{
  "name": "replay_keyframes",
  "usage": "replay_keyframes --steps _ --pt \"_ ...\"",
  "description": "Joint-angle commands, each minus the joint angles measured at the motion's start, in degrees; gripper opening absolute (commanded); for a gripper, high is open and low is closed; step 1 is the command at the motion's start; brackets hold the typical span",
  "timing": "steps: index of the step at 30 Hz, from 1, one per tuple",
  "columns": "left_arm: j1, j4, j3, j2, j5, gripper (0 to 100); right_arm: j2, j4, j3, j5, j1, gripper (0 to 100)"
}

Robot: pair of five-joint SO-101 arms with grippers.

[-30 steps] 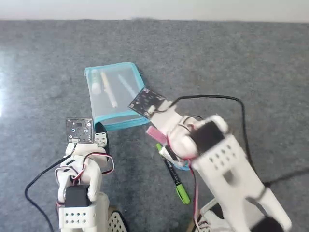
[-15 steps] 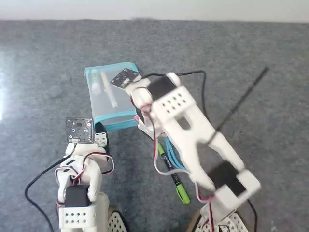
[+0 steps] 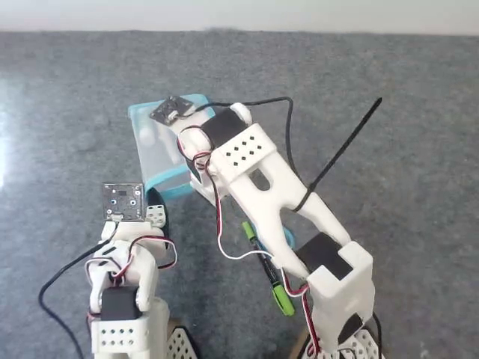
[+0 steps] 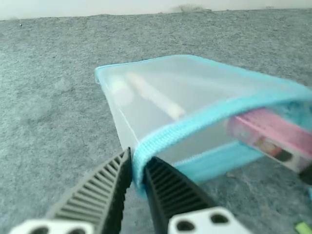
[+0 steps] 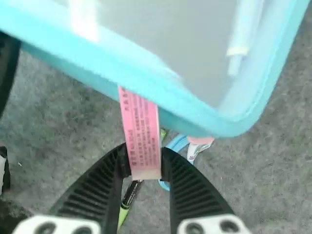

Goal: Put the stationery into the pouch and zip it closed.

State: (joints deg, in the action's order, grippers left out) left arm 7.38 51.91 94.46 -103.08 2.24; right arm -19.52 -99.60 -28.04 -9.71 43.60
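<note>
The right gripper [image 5: 144, 152], clamped on the pink eraser [image 5: 140, 132], has swung left to the mouth of the pouch [image 3: 155, 155], left of centre; insertion is under way. The left gripper [image 4: 138, 163] pinches the pouch's near edge. A green marker [image 3: 282, 298] remains outside.

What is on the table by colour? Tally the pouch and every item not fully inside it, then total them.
Teal: 1, the pouch
Pink: 2, the eraser, partly in the pouch mouth, and a small pink-and-white item by the light blue loop
Green: 1, the marker
Light blue: 1, a looped item beside the marker, kind unclear
Total: 5
</note>
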Motion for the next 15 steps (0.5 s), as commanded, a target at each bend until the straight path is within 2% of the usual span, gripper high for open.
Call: replay_keyframes --steps 1,9,15 --pt "-2.37 -1.05 -1.89 -0.09 -1.93 1 0.66 4.53 -4.04 1.05 0.13 1.1" --pt "-2.81 -1.23 -1.36 -0.09 -2.37 1 1.01 11.56 -4.04 0.70 0.40 1.2" --pt "-2.81 -1.49 -1.36 -0.09 -2.37 1 1.01 3.21 -8.35 -4.57 0.04 0.9"
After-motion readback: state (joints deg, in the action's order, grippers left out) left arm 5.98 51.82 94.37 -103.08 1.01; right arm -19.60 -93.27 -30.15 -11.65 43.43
